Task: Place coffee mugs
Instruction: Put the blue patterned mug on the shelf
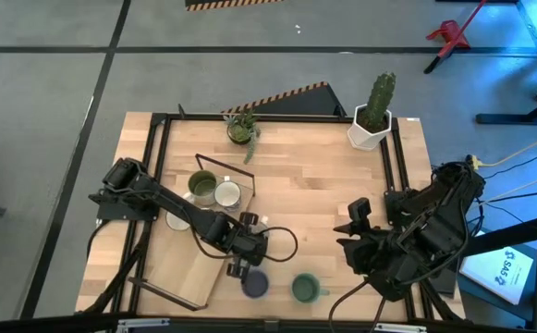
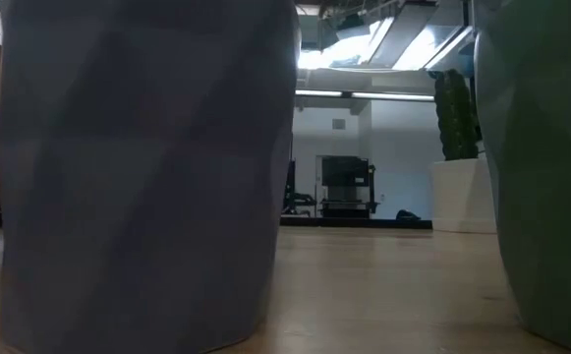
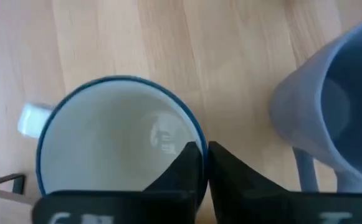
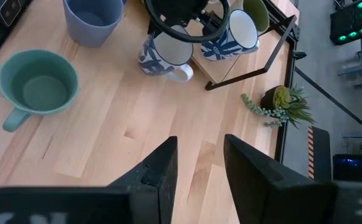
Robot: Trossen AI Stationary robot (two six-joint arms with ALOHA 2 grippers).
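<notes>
My left gripper (image 1: pixel 247 239) is near the table's front middle, shut on a white mug with a blue rim and leaf pattern (image 4: pixel 165 53), just off the wooden tray (image 1: pixel 189 268). A lavender mug (image 1: pixel 255 283) and a green mug (image 1: pixel 305 288) stand on the table near the front edge. An olive-green mug (image 1: pixel 201 185) and a white mug (image 1: pixel 227 194) stand on the tray; another white one (image 1: pixel 177 220) shows partly under the arm. My right gripper (image 4: pixel 196 165) hovers open over bare wood at the front right. My left gripper pinches the white mug's rim (image 3: pixel 196 146), one finger inside the mug and one outside, coming from above and pointing down. The hold is on the side opposite the handle (image 3: pixel 31 118). The mug stays upright; I cannot tell whether its base rests on the table.
A white hexagonal cactus pot (image 1: pixel 370 129) stands at the far right corner and a small green plant (image 1: pixel 242 128) at the far middle. A black frame rims the table. Bare wood lies between the two arms. The low view is filled by the lavender mug (image 2: pixel 138 167) and the green mug (image 2: pixel 550 157).
</notes>
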